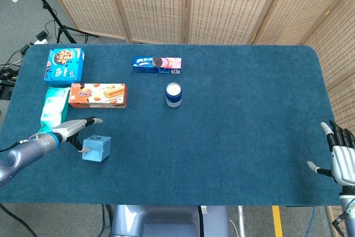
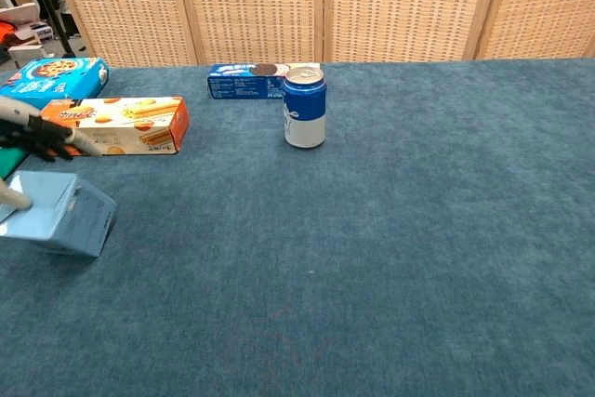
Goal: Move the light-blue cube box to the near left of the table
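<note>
Presently the light-blue cube box (image 1: 96,148) sits on the blue table (image 1: 238,109) at its near left, tilted in the chest view (image 2: 60,213) with one edge raised rather than lying flat. The left hand (image 1: 69,131) lies just to the left of the box with its fingers (image 1: 89,121) stretched out and spread, the long ones passing above the box's far side; a thumb tip (image 2: 14,196) appears against the box's left face, but whether it actually touches cannot be told from either view. No closed grip on the box is evident. The right hand (image 1: 342,156) is at the near right edge of the table, well apart from every item, fingers spread wide and holding nothing. Behind the box, toward the far left, an orange biscuit box (image 1: 97,95) lies flat, with a teal pouch (image 1: 54,108) just beside its left end and a blue cookie box (image 1: 65,64) farther back. A blue can (image 1: 173,94) stands upright near the table's middle, and a flat blue-and-pink cookie pack (image 1: 157,64) lies behind it toward the far edge. In the chest view the can (image 2: 304,107) stands in front of that pack (image 2: 256,80), and the orange box (image 2: 121,124) is behind the left hand (image 2: 42,137).
</note>
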`<action>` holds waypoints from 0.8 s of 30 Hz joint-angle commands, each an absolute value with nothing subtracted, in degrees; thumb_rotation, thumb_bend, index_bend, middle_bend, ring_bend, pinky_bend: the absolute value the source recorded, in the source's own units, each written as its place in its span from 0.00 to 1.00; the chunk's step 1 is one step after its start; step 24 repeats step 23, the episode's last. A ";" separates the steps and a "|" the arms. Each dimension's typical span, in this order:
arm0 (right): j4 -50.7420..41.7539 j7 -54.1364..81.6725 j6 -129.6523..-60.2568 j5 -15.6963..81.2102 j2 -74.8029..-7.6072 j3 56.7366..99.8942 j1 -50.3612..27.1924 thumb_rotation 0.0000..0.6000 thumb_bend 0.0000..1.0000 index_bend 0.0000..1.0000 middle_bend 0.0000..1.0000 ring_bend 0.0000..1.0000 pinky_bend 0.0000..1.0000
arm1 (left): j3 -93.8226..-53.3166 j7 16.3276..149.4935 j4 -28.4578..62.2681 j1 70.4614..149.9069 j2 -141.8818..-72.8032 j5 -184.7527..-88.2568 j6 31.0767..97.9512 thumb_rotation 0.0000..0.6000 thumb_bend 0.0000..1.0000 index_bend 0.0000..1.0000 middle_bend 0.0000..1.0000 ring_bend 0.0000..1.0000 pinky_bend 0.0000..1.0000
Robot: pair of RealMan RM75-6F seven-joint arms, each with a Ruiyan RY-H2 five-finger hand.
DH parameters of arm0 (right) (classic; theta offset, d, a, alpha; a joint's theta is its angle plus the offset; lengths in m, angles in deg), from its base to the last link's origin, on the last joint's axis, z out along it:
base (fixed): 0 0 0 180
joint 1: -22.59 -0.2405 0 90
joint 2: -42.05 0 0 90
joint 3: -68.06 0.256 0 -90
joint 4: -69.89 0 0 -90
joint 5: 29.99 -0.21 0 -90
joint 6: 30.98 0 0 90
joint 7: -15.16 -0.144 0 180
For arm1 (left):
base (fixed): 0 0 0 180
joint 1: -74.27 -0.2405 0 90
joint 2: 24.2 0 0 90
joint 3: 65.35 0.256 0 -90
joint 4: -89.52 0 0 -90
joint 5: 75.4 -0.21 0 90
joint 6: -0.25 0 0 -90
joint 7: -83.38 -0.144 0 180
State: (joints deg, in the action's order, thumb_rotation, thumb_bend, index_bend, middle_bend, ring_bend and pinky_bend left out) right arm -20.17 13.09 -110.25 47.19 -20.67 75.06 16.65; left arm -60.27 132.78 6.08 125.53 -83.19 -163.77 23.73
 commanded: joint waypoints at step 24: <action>-18.66 12.30 -113.70 49.98 -22.32 75.14 17.15 1.00 0.00 0.00 0.00 0.00 0.00 | -67.17 94.97 10.82 93.15 -94.75 -150.94 80.44 1.00 0.12 0.00 0.00 0.00 0.00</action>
